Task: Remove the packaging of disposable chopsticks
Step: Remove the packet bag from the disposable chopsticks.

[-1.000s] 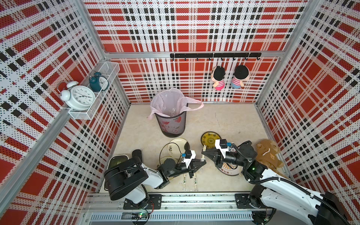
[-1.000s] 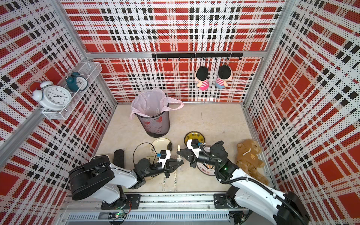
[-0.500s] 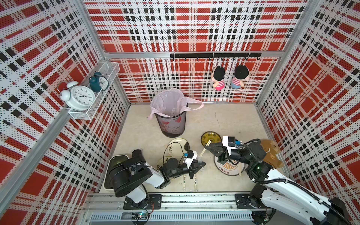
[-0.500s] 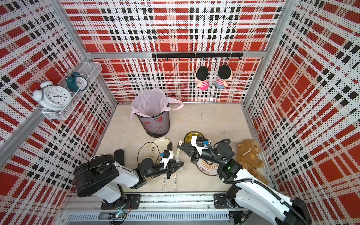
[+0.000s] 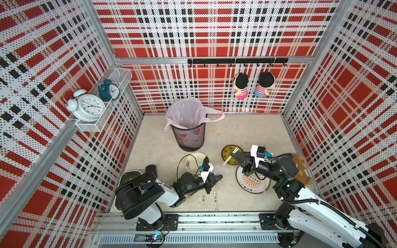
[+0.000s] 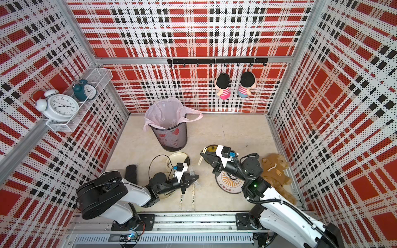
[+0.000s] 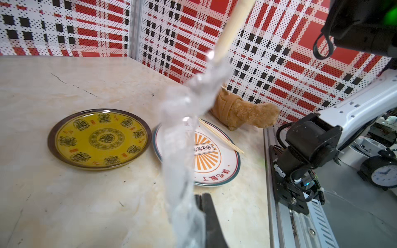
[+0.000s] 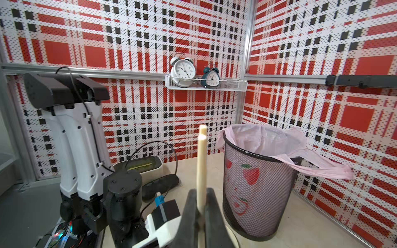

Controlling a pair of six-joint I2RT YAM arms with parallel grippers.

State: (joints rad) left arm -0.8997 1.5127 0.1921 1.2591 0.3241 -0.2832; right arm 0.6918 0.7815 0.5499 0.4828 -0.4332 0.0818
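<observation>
Plaid walls (image 5: pixel 214 32), pale table (image 5: pixel 247 133), near its front edge: left hand (image 5: pixel 219 177) clamped on the crumpled sleeve (image 7: pixel 182 133), right hand (image 5: pixel 233 155) pinched shut on the chopsticks (image 5: pixel 228 160). They grip opposite ends, likely so the wood slides free.

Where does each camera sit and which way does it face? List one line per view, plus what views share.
Both top views: high overhead, looking down on the table, trash bin, both arms, left gripper, right gripper.
Left wrist: behind the left gripper, facing the right arm and yellow plate; own finger and clamped packaging show.
Right wrist: behind the right gripper, facing the left arm and alarm clocks; own jaws grip the chopsticks.
Shared: both wrist views show those chopsticks.
</observation>
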